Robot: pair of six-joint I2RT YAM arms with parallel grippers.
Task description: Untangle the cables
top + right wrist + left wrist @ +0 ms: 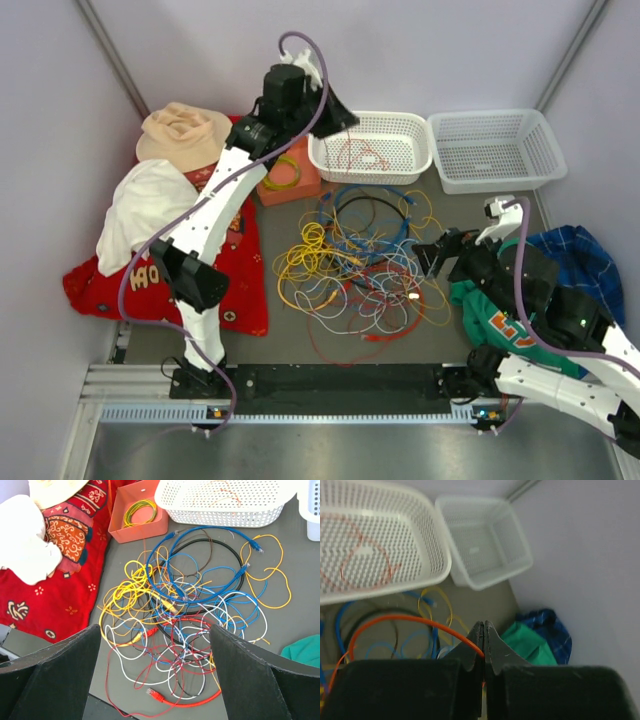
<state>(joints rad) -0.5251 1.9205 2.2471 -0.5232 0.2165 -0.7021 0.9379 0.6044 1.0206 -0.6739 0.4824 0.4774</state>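
The cables [360,262] lie in a tangled pile of yellow, blue, white, red and black loops on the grey table; the right wrist view shows them [185,605] below the gripper. My left gripper [347,121] is raised at the near white basket's left rim. In its wrist view it [484,639] is shut on an orange-red cable [410,619] that arcs left and down toward the pile. My right gripper [429,260] hovers at the pile's right edge. It [155,680] is open wide and empty, with nothing between its fingers.
A white basket [418,168] holding a thin red wire [356,155] stands at the back, with a second white basket [545,170] to its right. A salmon box [300,186] holds a green-yellow coil. Red cloth [240,285], white cloth and a hat lie left; green and blue cloth [575,255] lie right.
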